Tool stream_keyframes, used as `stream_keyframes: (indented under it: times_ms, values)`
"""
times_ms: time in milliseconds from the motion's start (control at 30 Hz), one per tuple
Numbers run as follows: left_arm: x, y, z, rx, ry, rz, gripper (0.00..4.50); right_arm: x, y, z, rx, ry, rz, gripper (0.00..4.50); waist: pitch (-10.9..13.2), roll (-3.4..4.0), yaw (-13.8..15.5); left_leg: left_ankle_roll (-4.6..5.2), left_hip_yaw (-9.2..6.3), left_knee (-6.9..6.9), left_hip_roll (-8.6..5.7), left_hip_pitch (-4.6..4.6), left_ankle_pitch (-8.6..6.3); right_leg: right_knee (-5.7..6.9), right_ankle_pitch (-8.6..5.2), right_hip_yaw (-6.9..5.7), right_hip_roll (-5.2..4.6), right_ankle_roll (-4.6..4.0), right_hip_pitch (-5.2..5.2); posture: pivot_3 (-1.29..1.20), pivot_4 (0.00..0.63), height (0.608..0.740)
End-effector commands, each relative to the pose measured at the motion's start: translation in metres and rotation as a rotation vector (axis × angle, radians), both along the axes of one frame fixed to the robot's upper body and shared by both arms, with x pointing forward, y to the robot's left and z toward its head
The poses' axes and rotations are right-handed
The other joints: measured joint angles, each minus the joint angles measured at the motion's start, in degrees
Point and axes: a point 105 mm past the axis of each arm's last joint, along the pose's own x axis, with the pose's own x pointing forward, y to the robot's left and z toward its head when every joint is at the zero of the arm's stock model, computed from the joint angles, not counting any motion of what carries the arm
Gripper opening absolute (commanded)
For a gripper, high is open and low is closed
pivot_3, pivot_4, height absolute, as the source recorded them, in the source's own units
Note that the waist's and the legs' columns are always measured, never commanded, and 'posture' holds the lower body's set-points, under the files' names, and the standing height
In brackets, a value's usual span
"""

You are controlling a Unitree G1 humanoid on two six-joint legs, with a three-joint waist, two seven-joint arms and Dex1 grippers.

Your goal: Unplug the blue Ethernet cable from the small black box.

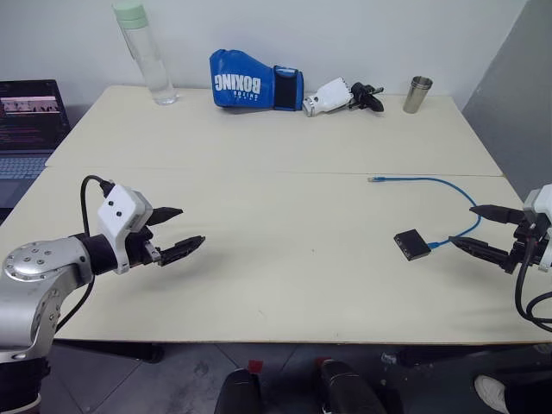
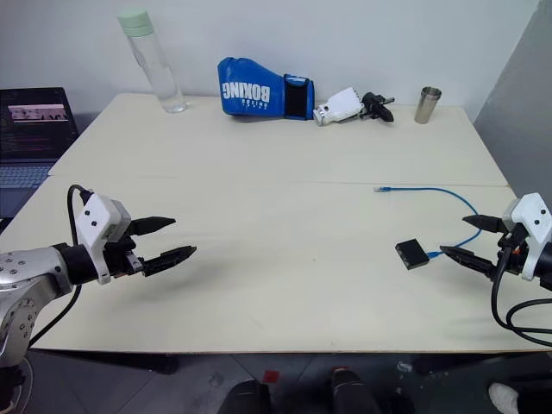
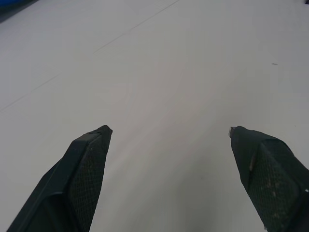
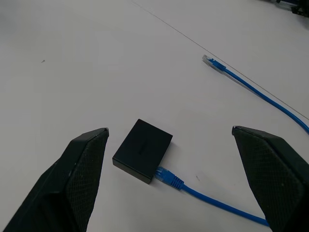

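We're looking at a table with a smooth, matt cream top, kinda laminate-like. The small black box looks like matt plastic, and the blue Ethernet cable has a smooth rubbery jacket with a clear plastic plug. Gripper fingers are black with a rough, cross-hatched pad texture. Far side: a glossy blue boxing glove, a brushed metal cup, and a clear bottle with a matt pale-green cap.
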Motion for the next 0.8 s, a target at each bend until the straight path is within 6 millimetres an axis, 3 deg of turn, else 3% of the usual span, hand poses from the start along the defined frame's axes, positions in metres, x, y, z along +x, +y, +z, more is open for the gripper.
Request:
stream_keyframes:
  times_ms: [33,200,433,800]
  values:
    - [-0.001,-0.008,0.017,0.017,-0.044,-0.048,4.15,0.002,-0.007,0.016,-0.057,-0.035,-0.010,4.34,0.0,0.00,0.0,0.00,0.00,0.00,0.00,0.00,0.00,0.00,0.00,0.00,0.00,0.00,0.00,0.00,0.150,0.740]
    - [-0.005,-0.019,0.017,0.088,-0.047,-0.138,4.15,0.004,-0.010,0.010,-0.142,-0.003,0.011,4.34,0.0,0.00,0.0,0.00,0.01,0.00,0.00,0.01,0.00,0.00,0.00,-0.03,0.00,0.00,0.00,0.00,0.150,0.740]
    - [-0.020,-0.055,0.014,0.074,0.002,-0.336,4.15,0.023,-0.008,-0.008,-0.336,0.037,0.086,4.34,0.0,0.02,0.0,0.00,0.04,0.03,0.01,0.02,0.00,0.01,0.00,-0.19,0.00,0.00,0.00,0.00,0.150,0.740]
    - [-0.020,-0.076,0.018,0.106,-0.028,-0.423,4.15,0.055,-0.017,-0.043,-0.637,0.215,0.239,4.34,0.1,0.13,-0.1,0.00,0.11,0.04,0.04,0.06,0.00,0.02,-0.03,-0.20,0.00,-0.09,-0.03,0.00,0.150,0.740]
